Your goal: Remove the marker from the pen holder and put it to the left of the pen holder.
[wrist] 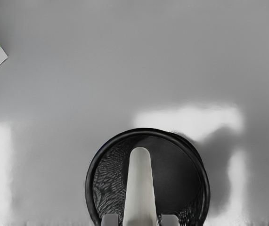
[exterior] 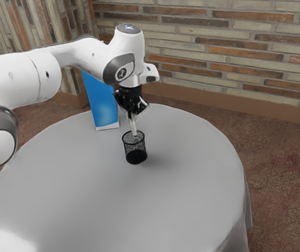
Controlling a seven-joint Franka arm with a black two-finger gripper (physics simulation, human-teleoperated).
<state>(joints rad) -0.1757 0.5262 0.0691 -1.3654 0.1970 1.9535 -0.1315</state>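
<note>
so the black two-finger gripper point(exterior: 132, 112) is clamping the slim whitish marker point(exterior: 134, 126) from both sides, probably so it's rising straight. Its lower end is sitting around the mouth of the black wire-mesh pen holder point(exterior: 135, 149), so imo it's needing more lift before any sideways move, or it's risking the rim

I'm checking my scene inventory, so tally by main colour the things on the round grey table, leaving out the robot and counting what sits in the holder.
Blue: 1 (tall blue box with a white lower edge)
Black: 1 (round black mesh pen holder)
White: 1 (slim whitish marker)
Total: 3
</note>
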